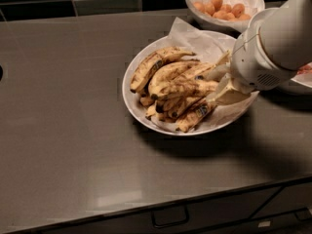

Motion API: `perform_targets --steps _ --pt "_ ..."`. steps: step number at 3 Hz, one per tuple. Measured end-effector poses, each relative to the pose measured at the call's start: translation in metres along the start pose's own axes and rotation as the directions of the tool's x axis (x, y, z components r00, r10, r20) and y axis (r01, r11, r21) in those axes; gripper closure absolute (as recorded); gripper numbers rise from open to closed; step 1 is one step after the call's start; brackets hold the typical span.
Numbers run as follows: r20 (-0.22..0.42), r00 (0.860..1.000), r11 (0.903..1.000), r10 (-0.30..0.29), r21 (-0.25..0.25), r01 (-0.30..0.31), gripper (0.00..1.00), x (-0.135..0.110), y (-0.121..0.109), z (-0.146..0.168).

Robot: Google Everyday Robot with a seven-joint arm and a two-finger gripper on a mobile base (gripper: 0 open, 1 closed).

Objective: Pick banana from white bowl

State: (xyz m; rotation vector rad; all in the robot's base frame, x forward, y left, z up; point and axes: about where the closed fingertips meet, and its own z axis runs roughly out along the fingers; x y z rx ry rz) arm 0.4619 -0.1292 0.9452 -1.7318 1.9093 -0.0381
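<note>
The wide white bowl (134, 101) lined with crinkled white paper stands in the middle of the dark counter and holds several overripe, brown-streaked bananas. The most heavily streaked banana (183, 87) lies across the middle of the pile, its right end pointing at my gripper. My gripper (222, 82) hangs low over the bowl's right side, at the right end of the pile. Its cream fingers (231, 94) are closed. The thick white arm hides the bowl's right rim.
A white bowl of small orange fruits (219, 6) stands behind the banana bowl. Another white bowl (304, 79) sits at the right edge, mostly hidden by the arm. A dark tiled wall runs along the back. The counter's front edge has a drawer handle (170, 216) below it.
</note>
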Motion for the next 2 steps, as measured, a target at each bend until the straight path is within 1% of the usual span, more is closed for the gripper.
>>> perform_targets --steps 1,2 --pt "0.068 0.997 0.9990 -0.045 0.001 0.045 1.00 -0.012 -0.005 -0.017" --pt "0.093 0.994 0.9984 -0.056 0.015 0.055 1.00 -0.011 -0.008 -0.030"
